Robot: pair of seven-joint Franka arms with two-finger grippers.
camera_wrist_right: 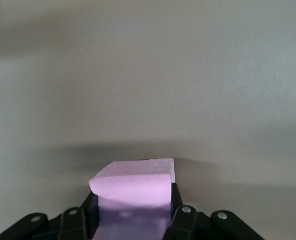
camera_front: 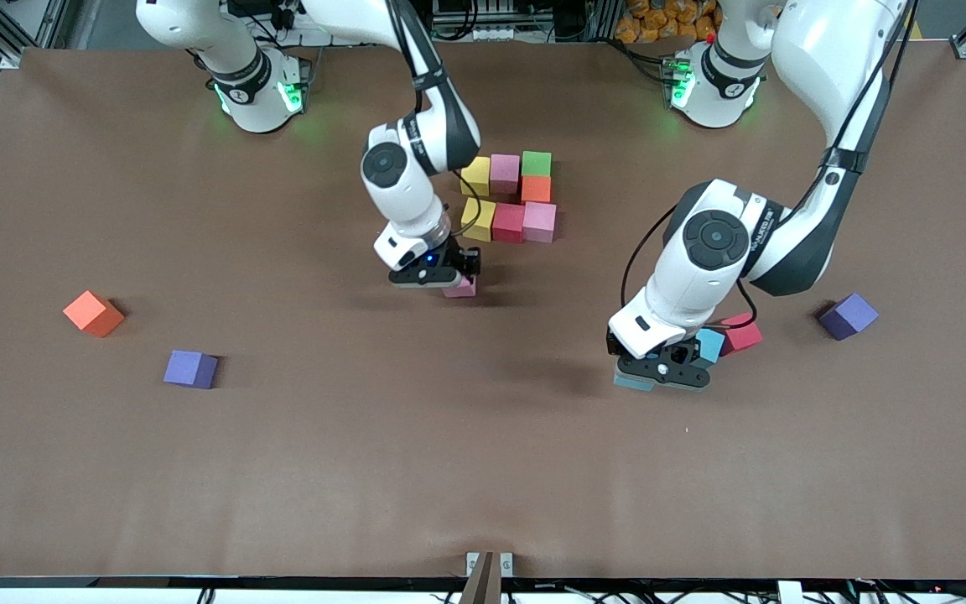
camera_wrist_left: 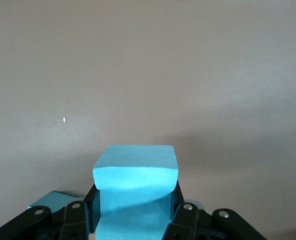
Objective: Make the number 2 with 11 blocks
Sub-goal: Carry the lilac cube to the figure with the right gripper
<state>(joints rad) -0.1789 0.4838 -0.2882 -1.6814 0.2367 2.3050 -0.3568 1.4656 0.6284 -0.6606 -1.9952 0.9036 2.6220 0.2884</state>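
While both arms reach down over the brown surface (camera_front: 366,470), an orange block (camera_front: 93,313) lies loose toward the right arm's end, with a purple cube (camera_front: 191,368) beside it, nearer the front camera. The right gripper (camera_front: 441,281) hangs low over the middle of the surface, its fingers (camera_wrist_right: 180,220) clamped on a light pink block (camera_front: 461,288); in the right wrist view that pink block (camera_wrist_right: 135,192) sits squeezed between the 2 fingers. Just beside it, farther from the front camera, 7 blocks touch in 2 rows: a yellow block (camera_front: 475,174), a pink block (camera_front: 505,171), a green block (camera_front: 536,163) and an orange block (camera_front: 536,189) under it, then a yellow block (camera_front: 478,218), a crimson block (camera_front: 509,222) and a pink block (camera_front: 540,221). The left gripper (camera_front: 659,369) is raised toward the left arm's end, fingers (camera_wrist_left: 180,220) closed on a light blue block (camera_wrist_left: 135,187). A 2nd light blue block (camera_front: 711,342) and a red block (camera_front: 741,334) lie just beside it. Another purple cube (camera_front: 848,315) rests near the left arm's end.
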